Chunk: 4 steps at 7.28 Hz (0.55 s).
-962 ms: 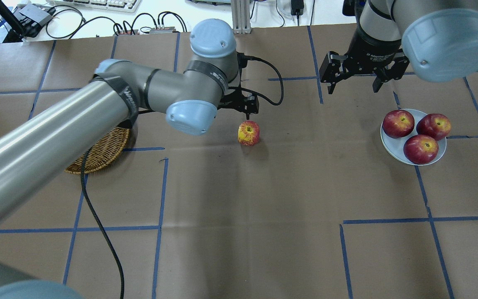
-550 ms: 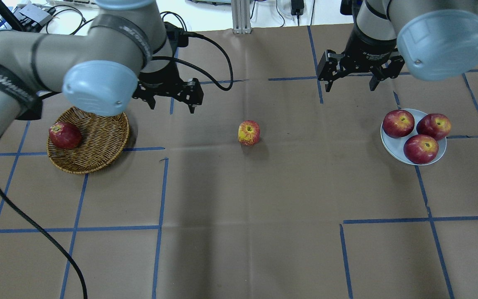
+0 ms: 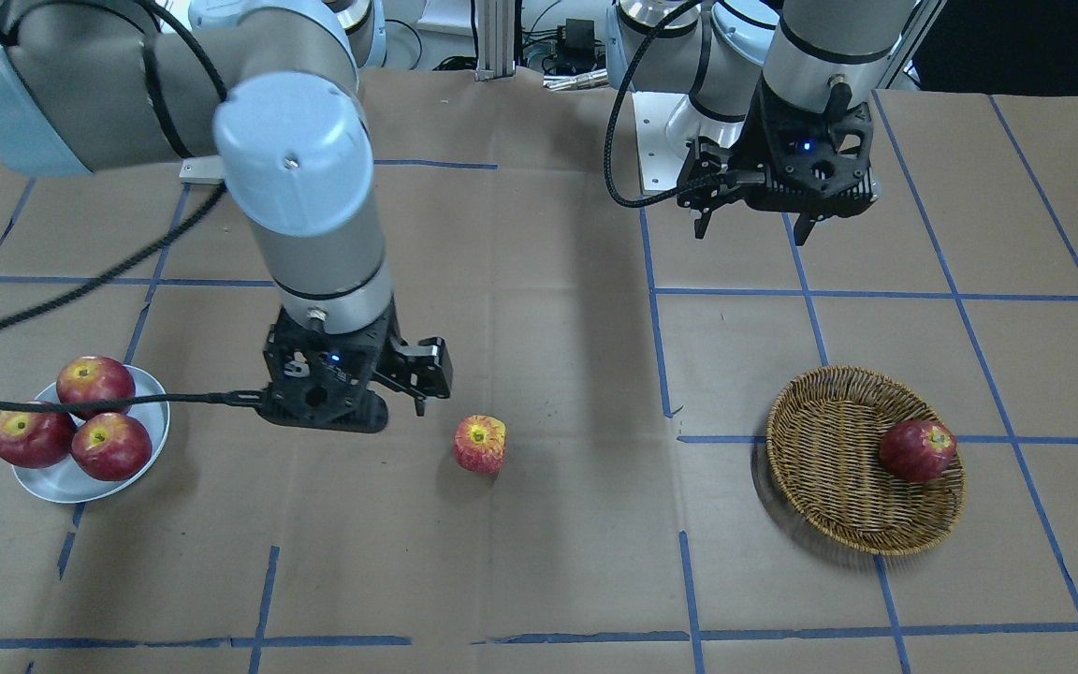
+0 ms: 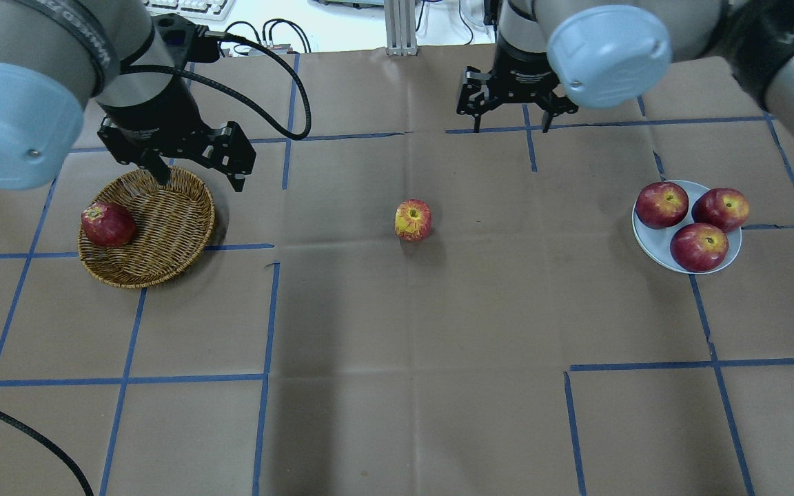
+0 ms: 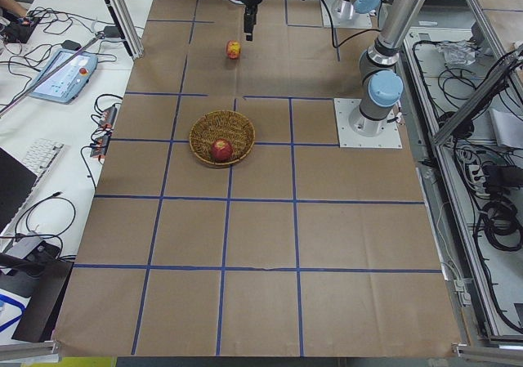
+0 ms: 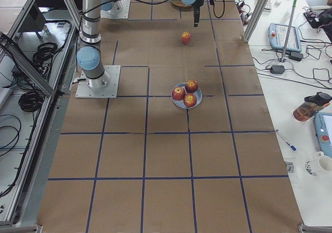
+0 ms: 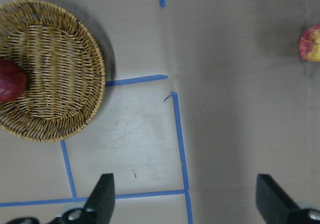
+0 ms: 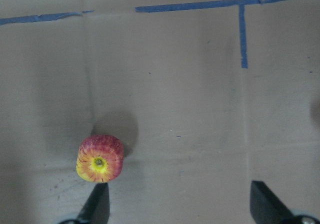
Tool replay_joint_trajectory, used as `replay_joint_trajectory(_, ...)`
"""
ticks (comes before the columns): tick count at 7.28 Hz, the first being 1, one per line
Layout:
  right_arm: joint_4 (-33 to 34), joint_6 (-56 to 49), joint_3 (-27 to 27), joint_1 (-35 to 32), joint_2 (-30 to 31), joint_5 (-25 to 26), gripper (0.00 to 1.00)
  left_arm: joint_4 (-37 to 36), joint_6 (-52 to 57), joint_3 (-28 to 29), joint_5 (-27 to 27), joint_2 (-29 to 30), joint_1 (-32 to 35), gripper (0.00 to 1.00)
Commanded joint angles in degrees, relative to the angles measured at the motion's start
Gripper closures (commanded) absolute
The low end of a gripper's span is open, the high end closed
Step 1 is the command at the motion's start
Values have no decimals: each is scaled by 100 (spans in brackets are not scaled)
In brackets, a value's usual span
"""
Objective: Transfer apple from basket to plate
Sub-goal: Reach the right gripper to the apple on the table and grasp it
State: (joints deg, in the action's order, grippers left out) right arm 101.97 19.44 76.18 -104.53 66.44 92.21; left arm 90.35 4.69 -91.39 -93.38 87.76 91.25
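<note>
The apple [image 4: 413, 220] is sitting upright on the brown paper [image 4: 397, 344] covering the table, stem hollow up. It is roughly midway between the basket [image 4: 169, 234] and the plate [image 4: 647, 241], and well apart from both. Lines of blue tape [image 4: 645, 366] are running across the paper (flat strips in a loose grid). Three dark apples [image 4: 699, 246] are crowding the plate, touching one another and leaving only its near-left part bare. One more dark apple [image 4: 107, 224] is lying in the basket against its left wall. In the front-facing view the right arm's black cable [image 3: 221, 397] is passing in front of the plate.

The right gripper [image 4: 513, 124] is hanging above the table with its fingers spread wide and holding nothing. In its wrist view the apple is showing just above one fingertip [image 8: 97, 204] rather than between the two. The left gripper [image 4: 200, 182] is hovering high above the table, to the right of the basket, its jaws also wide apart and gripping nothing.
</note>
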Motion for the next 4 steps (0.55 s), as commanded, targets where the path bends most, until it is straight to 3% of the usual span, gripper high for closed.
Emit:
replay_joint_trajectory(1, 251, 482, -201, -417, -701, -36, 0, 44, 6, -89, 38, -163, -194, 1)
replay_joint_trajectory(4, 1225, 517, 438, -498, -922, -54, 0, 44, 14, -133, 39, -172, -213, 1)
